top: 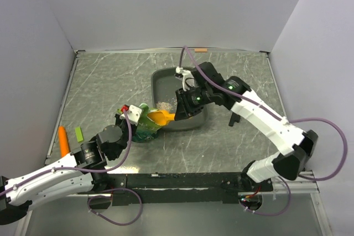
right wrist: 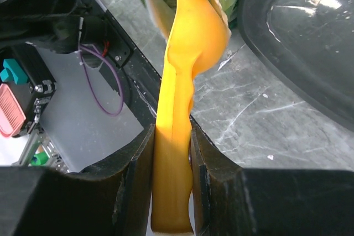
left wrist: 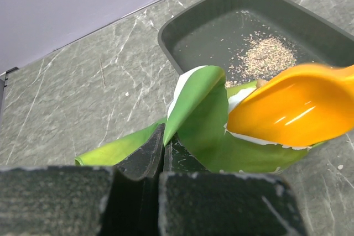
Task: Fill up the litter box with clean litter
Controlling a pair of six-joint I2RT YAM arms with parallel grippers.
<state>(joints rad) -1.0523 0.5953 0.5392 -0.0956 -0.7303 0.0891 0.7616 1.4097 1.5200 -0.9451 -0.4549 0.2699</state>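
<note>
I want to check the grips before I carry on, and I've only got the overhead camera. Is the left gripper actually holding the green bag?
Observer: Yes. The left wrist view shows the left gripper shut on a fold of the green bag.
Operator: And the scoop?
Observer: In the right wrist view the right gripper clamps the orange scoop by its handle, a finger on each side.
Operator: How much litter is in the tray?
Observer: The left wrist view shows only a thin scatter of litter. Most of the tray floor is bare.
</note>
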